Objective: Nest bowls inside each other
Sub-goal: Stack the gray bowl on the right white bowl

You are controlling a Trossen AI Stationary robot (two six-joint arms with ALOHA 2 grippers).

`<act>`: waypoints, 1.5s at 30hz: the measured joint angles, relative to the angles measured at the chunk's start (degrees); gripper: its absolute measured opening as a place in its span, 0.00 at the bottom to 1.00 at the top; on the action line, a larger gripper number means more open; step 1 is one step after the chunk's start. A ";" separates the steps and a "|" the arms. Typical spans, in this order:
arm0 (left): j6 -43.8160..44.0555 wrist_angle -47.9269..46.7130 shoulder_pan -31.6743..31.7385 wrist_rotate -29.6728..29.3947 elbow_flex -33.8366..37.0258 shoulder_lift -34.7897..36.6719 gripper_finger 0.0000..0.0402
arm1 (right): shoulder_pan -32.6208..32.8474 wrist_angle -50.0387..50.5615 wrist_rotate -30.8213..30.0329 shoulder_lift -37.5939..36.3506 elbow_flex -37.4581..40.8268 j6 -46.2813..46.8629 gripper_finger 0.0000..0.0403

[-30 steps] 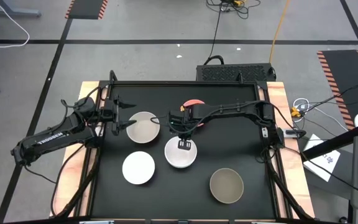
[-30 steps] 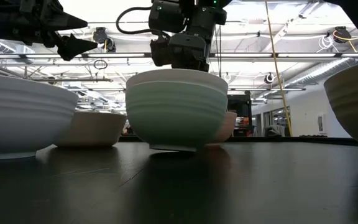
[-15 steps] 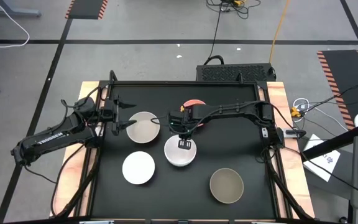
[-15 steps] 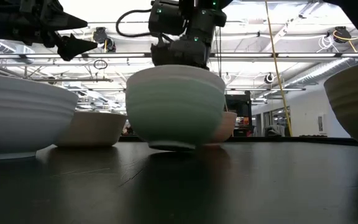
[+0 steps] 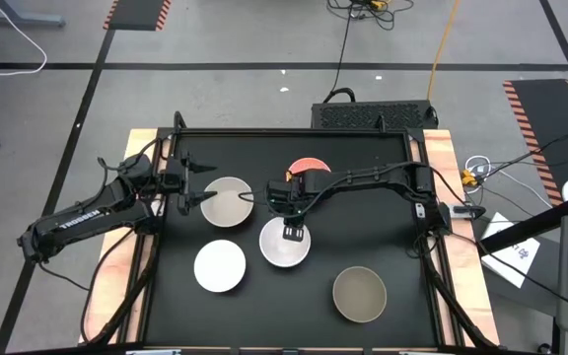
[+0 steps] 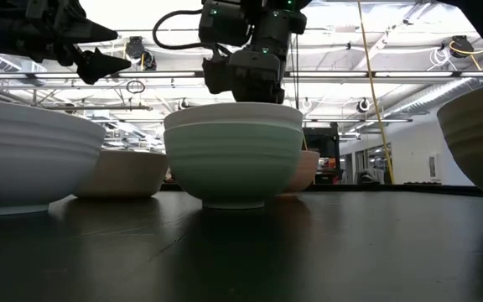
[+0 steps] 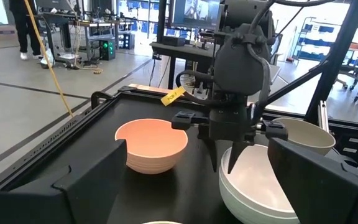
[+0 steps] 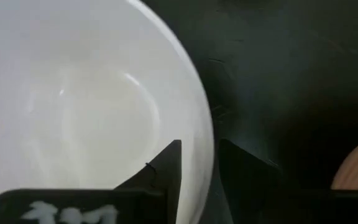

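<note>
My right gripper [image 5: 290, 233] hangs over the far rim of a white bowl [image 5: 284, 247] nested in the mint-green bowl [image 6: 232, 164], mid-worktop [image 5: 383, 197]; its fingers [image 8: 166, 163] straddle the rim with a narrow gap, one inside, one outside (whether they touch it I cannot tell). The coral-pink bowl [image 5: 309, 166] sits just behind. My left gripper [image 5: 193, 180] waits, fingers spread, beside the beige-grey bowl [image 5: 227, 200]. Another white bowl [image 5: 219, 265] and the olive-tan bowl [image 5: 359, 293] stand nearer the front.

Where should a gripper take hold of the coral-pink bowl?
By the rim of the coral-pink bowl, coming down from above with one finger inside and one outside. It stands upright, mouth open and empty, its wall thin. The side away from the right gripper looks freer.
</note>
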State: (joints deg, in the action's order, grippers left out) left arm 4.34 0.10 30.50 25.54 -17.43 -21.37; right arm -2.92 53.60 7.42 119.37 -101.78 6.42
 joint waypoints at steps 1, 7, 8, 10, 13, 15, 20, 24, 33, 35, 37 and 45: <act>0.00 0.00 0.00 0.00 0.00 0.00 0.98 | 0.00 0.02 0.06 -0.24 0.00 0.00 0.25; -0.11 0.02 -0.02 0.00 0.00 0.00 0.98 | -0.02 -1.26 0.03 -4.44 -0.07 -1.37 0.28; -0.15 0.04 -0.02 0.00 0.00 0.00 0.98 | -0.07 -1.95 0.04 -5.36 -0.07 -1.46 0.28; -0.41 0.04 -0.02 0.00 0.00 0.00 0.98 | -0.13 -3.60 -0.05 -7.59 -0.07 -2.09 0.29; -0.63 0.07 -0.02 0.00 0.00 0.00 0.98 | -0.13 -7.03 -0.05 -10.80 -0.15 -3.30 0.29; -0.63 0.31 -0.02 0.00 0.00 0.00 0.98 | -0.11 -8.16 -0.02 -12.69 -0.13 -4.49 0.29; -0.69 0.48 0.00 0.00 0.00 0.00 0.98 | 0.01 -9.28 0.04 -17.09 -0.13 -6.18 0.29; -0.85 0.52 0.00 -0.09 0.00 0.00 0.98 | 0.02 -7.81 0.06 -20.41 -0.13 -7.98 0.27; -0.79 0.52 0.00 -0.35 0.00 0.00 0.98 | 1.66 -6.93 1.85 -28.51 2.73 -8.89 0.13; -0.79 0.52 -0.02 -0.37 0.00 0.00 0.98 | 2.36 -8.27 4.33 -30.67 5.54 -8.84 0.09; -0.79 0.52 -0.02 -0.46 0.00 0.00 0.98 | 3.28 -11.62 4.98 -32.86 9.21 -8.41 0.04; 0.31 1.62 -0.02 -0.52 0.00 0.01 0.98 | 5.81 -28.20 6.64 -43.22 26.82 -4.26 0.00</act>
State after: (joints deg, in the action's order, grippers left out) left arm 4.65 1.72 30.48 25.02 -17.43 -21.36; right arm 2.89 25.40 14.07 76.16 -74.96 2.16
